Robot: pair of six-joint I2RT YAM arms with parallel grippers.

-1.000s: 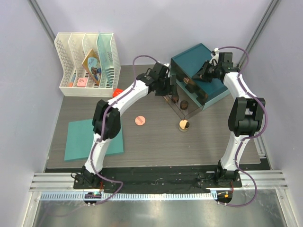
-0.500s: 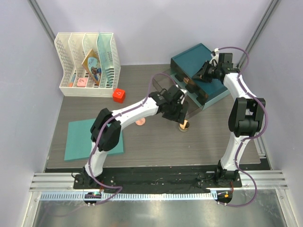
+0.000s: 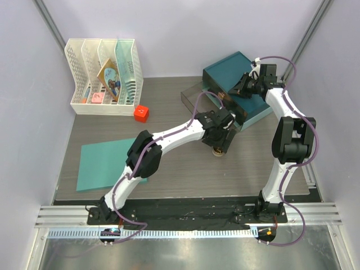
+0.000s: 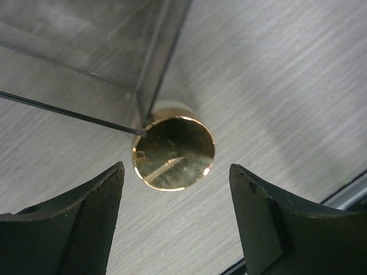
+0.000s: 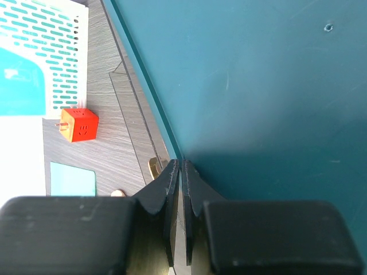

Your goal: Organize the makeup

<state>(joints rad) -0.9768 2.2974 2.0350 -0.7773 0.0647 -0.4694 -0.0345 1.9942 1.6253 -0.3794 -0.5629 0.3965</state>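
Left pincer (image 4: 175,229) gapes wide, empty, hovering over the gold-lidded round jar (image 4: 174,153) at frame centre on the grey wood tabletop (image 4: 275,69); right pincer (image 5: 179,172) is pinched closed at the edge of the teal box (image 5: 258,86).

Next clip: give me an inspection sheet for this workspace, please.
Surface: dark wood-grain table, no spills seen.
Job's things: gold-lidded jar upright by a clear case's corner; other makeup hidden or unclear.
Clutter: red cube, teal mat, white rack.
Grippers: left gripper open, straddling the jar without touching; right gripper shut at the teal box's edge.
Cables: purple cables loop along both arms, no snag seen.
Surroundings: pale walls, metal rail in front.
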